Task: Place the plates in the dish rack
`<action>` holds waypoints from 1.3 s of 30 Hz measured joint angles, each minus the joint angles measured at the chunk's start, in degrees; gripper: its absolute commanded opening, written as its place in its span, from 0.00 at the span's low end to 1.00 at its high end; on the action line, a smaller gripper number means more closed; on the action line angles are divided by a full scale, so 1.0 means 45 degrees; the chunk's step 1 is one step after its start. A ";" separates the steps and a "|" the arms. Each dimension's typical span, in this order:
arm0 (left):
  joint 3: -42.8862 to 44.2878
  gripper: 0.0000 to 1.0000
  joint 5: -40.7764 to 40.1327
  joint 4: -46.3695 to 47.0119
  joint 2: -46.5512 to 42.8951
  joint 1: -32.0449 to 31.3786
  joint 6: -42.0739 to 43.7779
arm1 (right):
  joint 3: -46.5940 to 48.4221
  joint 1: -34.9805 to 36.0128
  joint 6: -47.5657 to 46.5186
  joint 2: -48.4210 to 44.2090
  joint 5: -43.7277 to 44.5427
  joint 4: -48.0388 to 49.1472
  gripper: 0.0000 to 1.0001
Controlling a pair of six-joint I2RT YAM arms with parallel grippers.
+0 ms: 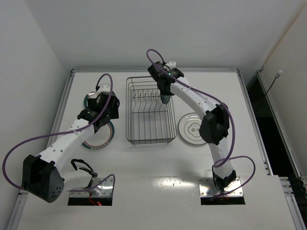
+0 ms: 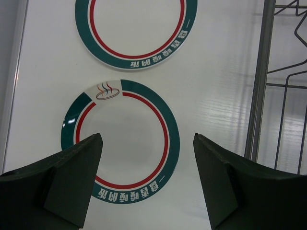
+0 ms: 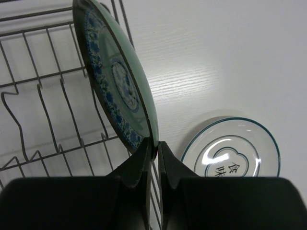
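Observation:
The dark wire dish rack (image 1: 149, 111) stands mid-table. My right gripper (image 1: 164, 92) is over its far right part, shut (image 3: 154, 149) on the rim of a plate (image 3: 117, 81) with a blue floral pattern and pale green back. It holds the plate on edge over the rack wires (image 3: 48, 96). A white plate with a thin dark rim (image 1: 191, 128) lies right of the rack and shows in the right wrist view (image 3: 230, 153). My left gripper (image 1: 103, 112) is open (image 2: 147, 139) above two teal-and-red banded plates, one nearer (image 2: 120, 139) and one farther (image 2: 135, 28).
The rack's side wire (image 2: 261, 81) runs along the right of the left wrist view. A raised metal rail (image 1: 64, 100) borders the table's left edge, close to the banded plates. Purple cables loop off both arms.

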 measured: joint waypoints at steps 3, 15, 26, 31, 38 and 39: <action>0.0000 0.74 0.0000 0.0000 0.0000 0.0000 0.0000 | -0.0398 0.0005 0.0000 0.0000 -0.0549 0.0238 0.03; 0.0000 0.74 0.0000 0.0000 0.0000 0.0000 0.0000 | -0.0729 -0.0083 -0.0345 -0.0049 -0.1229 0.0588 0.03; 0.0000 0.74 0.0000 0.0000 0.0146 0.0000 0.0000 | -0.2278 -0.0442 -0.1107 -0.1214 -0.4235 0.0704 0.08; 0.0000 0.74 -0.0005 -0.0015 0.0165 0.0000 0.0000 | -0.2710 -0.0699 -0.1375 -0.1379 -0.5979 0.0486 0.08; 0.0000 0.74 -0.0005 -0.0029 0.0165 0.0000 0.0000 | -0.2506 -0.1229 -0.1753 -0.1491 -0.6985 0.0325 0.07; 0.0000 0.74 -0.0005 -0.0039 0.0165 0.0000 0.0000 | -0.2506 -0.1365 -0.1855 -0.1617 -0.7072 0.0248 0.07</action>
